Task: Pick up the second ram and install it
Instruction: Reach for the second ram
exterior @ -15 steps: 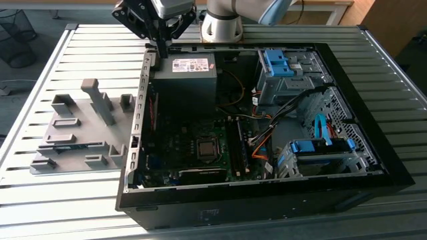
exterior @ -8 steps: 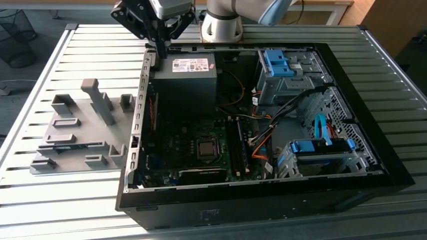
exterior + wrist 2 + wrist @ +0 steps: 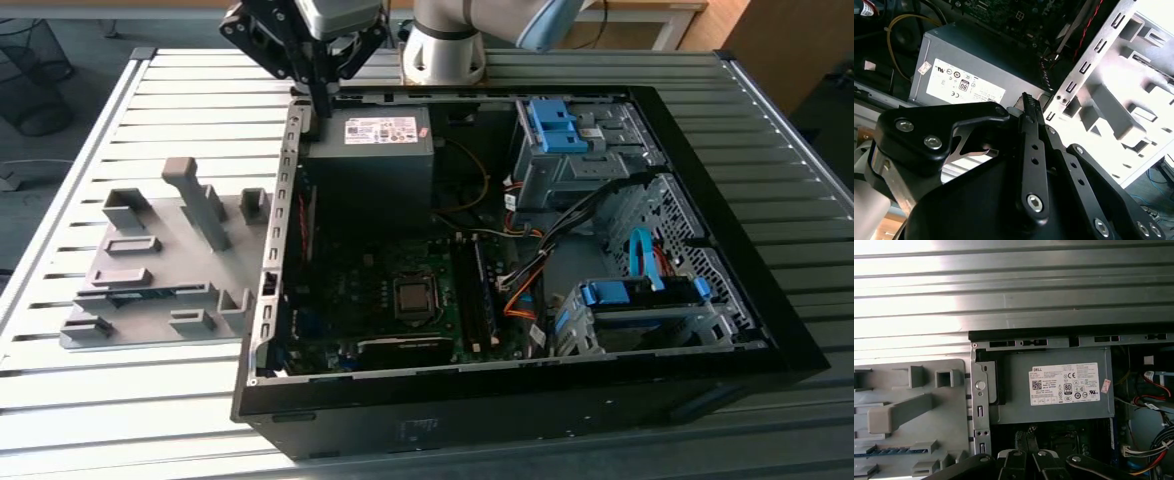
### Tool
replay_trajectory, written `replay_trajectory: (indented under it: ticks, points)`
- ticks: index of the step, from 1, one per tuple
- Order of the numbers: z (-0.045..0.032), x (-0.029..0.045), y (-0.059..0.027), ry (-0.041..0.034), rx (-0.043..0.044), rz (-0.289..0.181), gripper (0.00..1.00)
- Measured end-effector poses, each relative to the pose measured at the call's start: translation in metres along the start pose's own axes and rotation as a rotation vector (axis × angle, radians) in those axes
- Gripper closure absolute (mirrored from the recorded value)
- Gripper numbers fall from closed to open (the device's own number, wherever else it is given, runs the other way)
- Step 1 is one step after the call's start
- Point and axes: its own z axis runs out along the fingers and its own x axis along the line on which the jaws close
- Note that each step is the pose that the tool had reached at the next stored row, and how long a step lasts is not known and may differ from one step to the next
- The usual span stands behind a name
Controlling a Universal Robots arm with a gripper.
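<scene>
Finds gripper (image 3: 322, 100) above the corner of the computer case (image 3: 534, 425), beside the power supply (image 3: 374, 160), fingers (image 3: 1027, 109) pressed together on nothing. Locates second ram (image 3: 884, 451) as a thin blue strip in a slot of the grey fixture (image 3: 951, 415) on the table (image 3: 134, 420), outside the case wall, apart from gripper.

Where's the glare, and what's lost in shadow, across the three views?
First wrist view: glare whitens the slatted table beside the grey fixture. Second wrist view: the fixture is washed out bright, and the gripper is dark in front of it. Exterior view: light on the table is glaring on the left, but the computer case has its interior in shadow.
</scene>
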Motion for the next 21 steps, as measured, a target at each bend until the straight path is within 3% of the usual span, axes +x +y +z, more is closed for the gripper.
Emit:
replay_trajectory:
  ticks: [7,17,21]
  points:
    - [0.0003,0.0049,-0.0004,0.0001,0.0001,0.0,0.9]
    - [0.0003,0.0275,-0.0025,0.0002,0.0001,0.0,0.9]
    - [0.0002,0.0364,-0.0084,0.0001,0.0,0.0,0.9]
